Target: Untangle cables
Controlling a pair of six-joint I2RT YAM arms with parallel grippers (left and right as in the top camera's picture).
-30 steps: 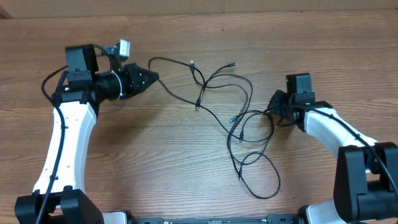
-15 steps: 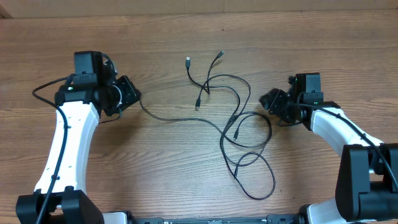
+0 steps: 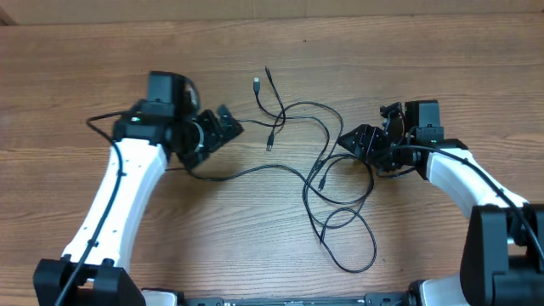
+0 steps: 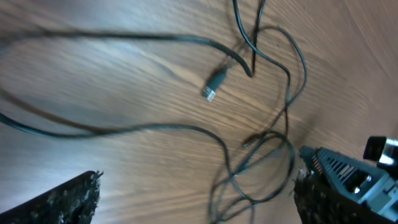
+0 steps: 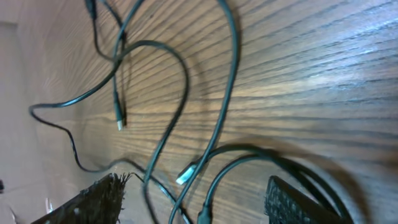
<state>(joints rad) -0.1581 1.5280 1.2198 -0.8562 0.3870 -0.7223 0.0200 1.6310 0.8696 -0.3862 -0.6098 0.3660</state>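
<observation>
Matt brown wood grain on the table [image 3: 212, 246], satin black sheathing on the cables [image 5: 234, 62].
Picking up faint sheen along the jackets, smooth like plastic; silvery metal at a plug tip [image 4: 210, 93]; rough, grainy black on the left gripper pads [image 4: 62, 200]; glossy white plastic on the left arm shell [image 3: 110, 204], smooth, hard-looking.

We list left arm [image 3: 119, 191] and right arm [image 3: 455, 170]: white shell links, black joints. Thick arm cables [image 3: 102, 119] run along both; fingers [image 4: 62, 202] are black, rough-textured.
</observation>
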